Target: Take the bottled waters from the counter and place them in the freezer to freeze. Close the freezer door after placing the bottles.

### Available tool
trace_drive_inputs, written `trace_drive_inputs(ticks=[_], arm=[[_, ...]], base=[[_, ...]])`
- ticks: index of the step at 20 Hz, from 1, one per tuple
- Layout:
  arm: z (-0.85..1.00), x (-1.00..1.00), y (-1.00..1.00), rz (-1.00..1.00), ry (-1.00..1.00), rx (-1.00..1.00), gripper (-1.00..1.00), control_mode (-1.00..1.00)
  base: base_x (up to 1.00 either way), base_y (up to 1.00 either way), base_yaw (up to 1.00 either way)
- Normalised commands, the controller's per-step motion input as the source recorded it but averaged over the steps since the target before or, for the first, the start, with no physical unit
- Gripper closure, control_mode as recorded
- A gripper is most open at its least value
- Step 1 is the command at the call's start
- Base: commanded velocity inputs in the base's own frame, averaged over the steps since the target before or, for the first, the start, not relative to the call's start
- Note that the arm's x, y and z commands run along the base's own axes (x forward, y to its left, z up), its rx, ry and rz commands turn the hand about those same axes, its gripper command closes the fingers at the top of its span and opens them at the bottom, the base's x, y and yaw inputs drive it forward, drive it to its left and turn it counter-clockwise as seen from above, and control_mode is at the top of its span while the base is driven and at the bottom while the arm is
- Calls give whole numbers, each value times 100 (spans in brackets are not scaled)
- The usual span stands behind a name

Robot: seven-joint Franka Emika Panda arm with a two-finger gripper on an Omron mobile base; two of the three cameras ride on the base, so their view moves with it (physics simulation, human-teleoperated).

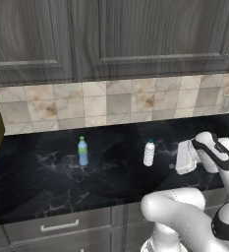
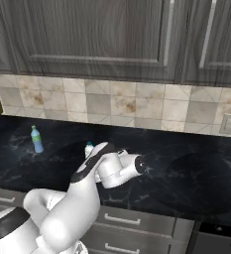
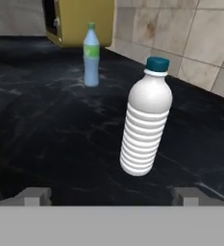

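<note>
On the counter [image 1: 37, 172] both bottles stand upright, fingers [image 3: 31, 196] spread wide near the ribbed bottle [image 3: 144, 127].

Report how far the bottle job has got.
Nothing is done yet: the green-capped bottle and the ribbed blue-capped bottle both stand on the black counter. In hand: the open tool is lined up on the ribbed bottle, not touching. Left: grasp, freeze both, close the door.

Two bottles stand on the counter [image 1: 42, 182], well apart. One bottle [image 1: 82, 151] stands left, the other bottle [image 1: 149, 153] right, both nearer the back edge. The gripper [image 1: 184, 157] is just right of the second bottle.
</note>
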Motion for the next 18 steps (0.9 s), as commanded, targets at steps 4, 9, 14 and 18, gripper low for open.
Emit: trace_drive_inputs(ticks=[4,9,14,18], arm=[[0,0,2,10,0,0,-100,-100],[-7,20,27,17,0,0,-100,-100],[-6,58,31,2,2,1,-100,-100],[0,17,17,1,5,12,-100,-100]], base=[[0,0,0],[0,0,0],[0,0,0],[0,0,0]])
